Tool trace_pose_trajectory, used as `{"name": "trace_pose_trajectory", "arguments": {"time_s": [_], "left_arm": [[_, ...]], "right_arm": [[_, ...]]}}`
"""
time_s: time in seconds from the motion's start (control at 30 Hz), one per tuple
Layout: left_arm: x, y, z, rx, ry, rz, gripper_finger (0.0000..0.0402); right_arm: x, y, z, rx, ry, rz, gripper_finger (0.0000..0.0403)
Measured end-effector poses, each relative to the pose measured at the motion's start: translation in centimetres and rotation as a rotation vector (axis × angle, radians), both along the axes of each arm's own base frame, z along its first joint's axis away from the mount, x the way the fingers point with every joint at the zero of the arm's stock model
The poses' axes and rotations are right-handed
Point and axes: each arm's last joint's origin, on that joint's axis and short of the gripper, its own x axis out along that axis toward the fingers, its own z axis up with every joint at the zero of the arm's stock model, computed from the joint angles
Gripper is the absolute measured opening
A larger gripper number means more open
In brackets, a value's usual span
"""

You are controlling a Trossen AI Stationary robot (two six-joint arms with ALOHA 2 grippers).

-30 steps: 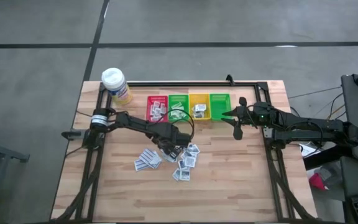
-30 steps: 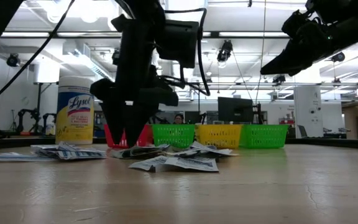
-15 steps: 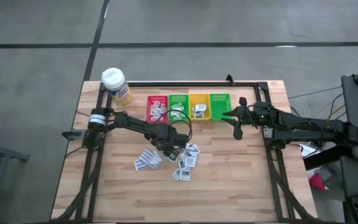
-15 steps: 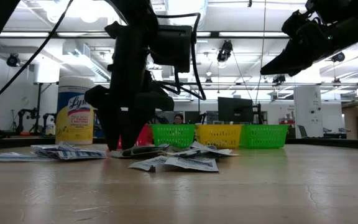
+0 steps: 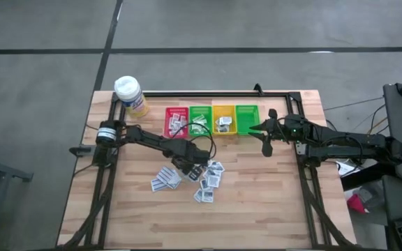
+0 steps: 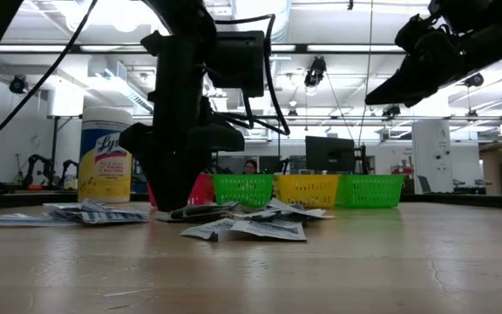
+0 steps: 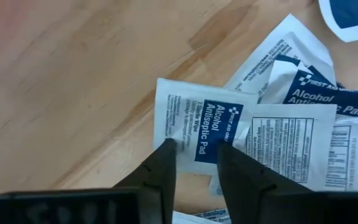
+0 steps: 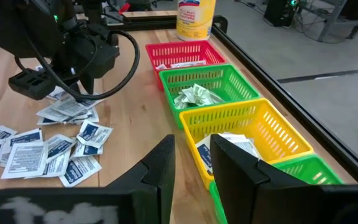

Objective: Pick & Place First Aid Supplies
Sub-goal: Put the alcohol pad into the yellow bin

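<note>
A few sachets are already sorted into the red bin (image 5: 176, 121), green bin (image 5: 199, 120) and yellow bin (image 5: 223, 120); most first aid supplies (image 5: 202, 178) are left loose mid-table (image 5: 257, 202). An alcohol pad sachet (image 7: 197, 124) is straddled by the narrowed left gripper (image 7: 196, 163), grip unconfirmed. The right gripper (image 5: 266, 148) is held part-open and empty beside the bins

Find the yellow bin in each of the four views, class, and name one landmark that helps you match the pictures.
High view: yellow bin, third in the row at the table's far edge.
Low view: yellow bin, centre background, between green bins.
Left wrist view: not in it.
Right wrist view: yellow bin, lower right.
Shared landmark: red bin ending the row.
</note>
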Motion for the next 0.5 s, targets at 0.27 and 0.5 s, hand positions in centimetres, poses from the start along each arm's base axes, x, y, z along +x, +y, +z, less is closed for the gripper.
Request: {"name": "trace_pose_trajectory", "arguments": {"time_s": [0.27,0.5], "left_arm": [[0.1,0.0,1.1,-0.005,0.023,0.013,0.0092],[-0.4,0.3,4.3,0.088,-0.016,0.004,0.0092]], "right_arm": [[0.0,0.0,0.0,0.0,0.0,0.0,0.0103],[0.0,0.0,0.0,-0.001,0.0,-0.001,0.0109]]}}
